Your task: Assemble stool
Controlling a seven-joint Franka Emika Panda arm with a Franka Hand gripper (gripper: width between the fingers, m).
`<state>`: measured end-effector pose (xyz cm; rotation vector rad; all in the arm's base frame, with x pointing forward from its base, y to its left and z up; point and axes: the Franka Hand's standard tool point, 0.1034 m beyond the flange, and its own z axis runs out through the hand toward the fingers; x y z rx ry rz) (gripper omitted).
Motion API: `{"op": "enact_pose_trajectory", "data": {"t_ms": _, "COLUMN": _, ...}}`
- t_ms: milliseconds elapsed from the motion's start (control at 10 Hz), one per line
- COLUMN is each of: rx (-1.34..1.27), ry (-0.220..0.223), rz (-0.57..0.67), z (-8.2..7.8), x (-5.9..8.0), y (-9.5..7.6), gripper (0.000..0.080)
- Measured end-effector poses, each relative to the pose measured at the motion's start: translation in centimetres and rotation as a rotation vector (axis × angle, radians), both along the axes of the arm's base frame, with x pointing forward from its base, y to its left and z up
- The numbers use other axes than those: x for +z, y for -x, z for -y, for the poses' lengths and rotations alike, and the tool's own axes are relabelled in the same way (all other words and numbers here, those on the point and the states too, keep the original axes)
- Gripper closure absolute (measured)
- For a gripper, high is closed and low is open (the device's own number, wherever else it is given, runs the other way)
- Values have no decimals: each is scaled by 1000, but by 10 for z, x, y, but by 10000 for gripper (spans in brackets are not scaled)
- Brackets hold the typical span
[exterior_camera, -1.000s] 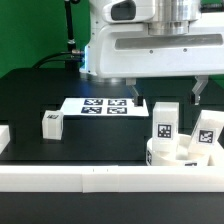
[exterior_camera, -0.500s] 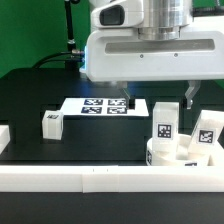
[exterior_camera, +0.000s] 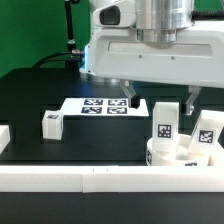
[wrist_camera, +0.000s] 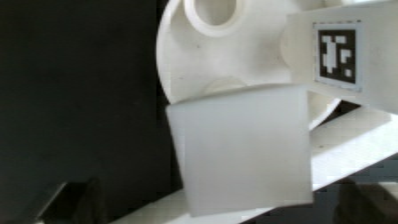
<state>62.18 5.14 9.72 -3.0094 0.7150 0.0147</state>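
Exterior view: gripper [exterior_camera: 161, 98] seemingly above seat [exterior_camera: 160, 155]

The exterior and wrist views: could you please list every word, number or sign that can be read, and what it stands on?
No words, letters or numbers can be read in either view.
marker board: several black-and-white square tags, patterns only.
lone leg, middle leg, tilted leg: one such tag each, no text.
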Motion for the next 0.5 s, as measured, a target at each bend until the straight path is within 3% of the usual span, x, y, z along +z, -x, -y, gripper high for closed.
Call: {"op": "enact_pose_trajectory", "data": {"t_ms": 500, "rx": 37, "ry": 9, "rz": 12, "z": 0, "x": -10, "y": -1, "gripper": 152}}
